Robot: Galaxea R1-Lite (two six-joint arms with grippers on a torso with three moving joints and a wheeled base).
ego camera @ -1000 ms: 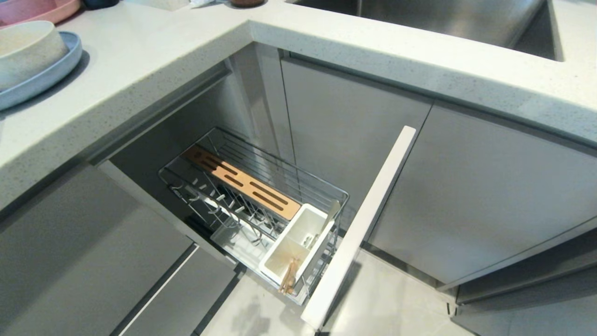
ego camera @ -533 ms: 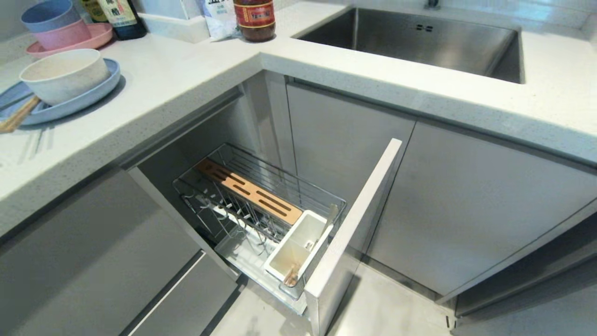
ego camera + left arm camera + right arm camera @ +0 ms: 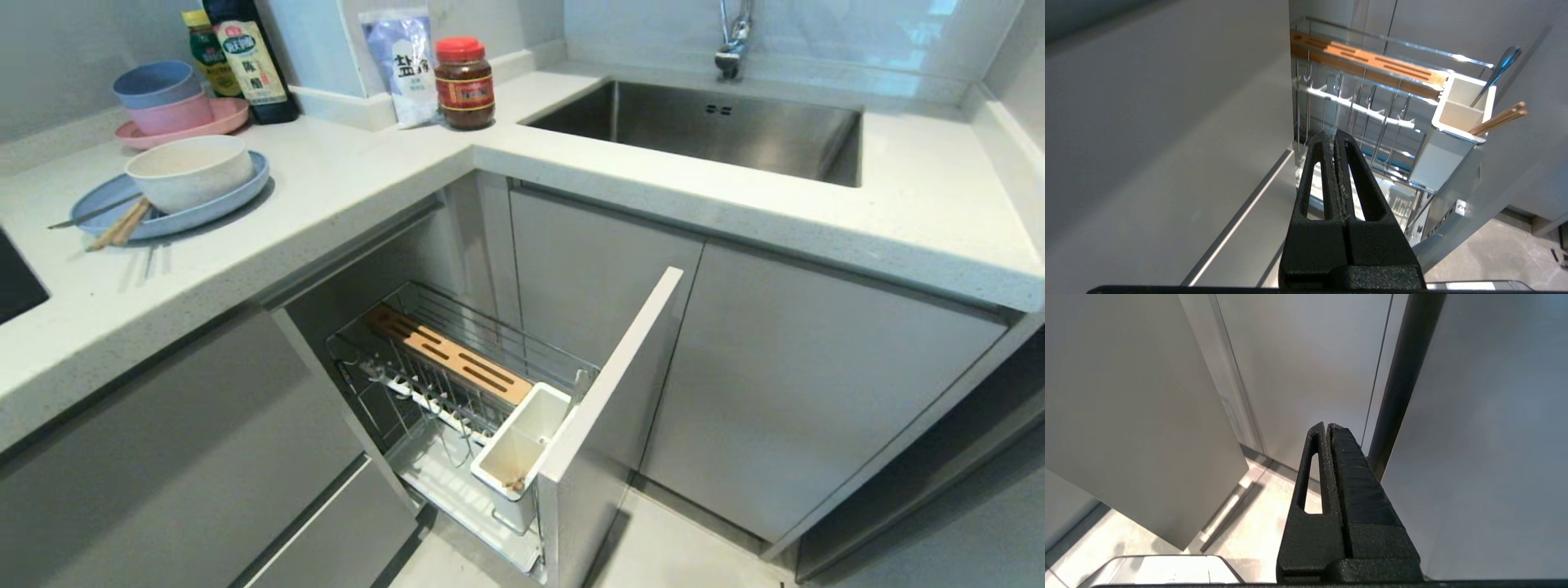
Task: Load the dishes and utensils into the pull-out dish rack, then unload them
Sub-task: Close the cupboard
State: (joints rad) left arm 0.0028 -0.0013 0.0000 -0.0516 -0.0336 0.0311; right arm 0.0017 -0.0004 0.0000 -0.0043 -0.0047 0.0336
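Standing pulled out, dish rack (image 3: pixel 457 384), both pincers closed, empty.

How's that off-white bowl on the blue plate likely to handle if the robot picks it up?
The bowl looks rigid and matte, so probably not very slippery. Its thick speckled wall suggests light plastic or composite rather than ceramic. It sits loose on the plate, beside the chopsticks, so a sideways nudge may slide it.

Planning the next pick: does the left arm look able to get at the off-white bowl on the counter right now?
Probably not yet: the left pincer hangs shut down by the pull-out rack, below the countertop holding the bowl.
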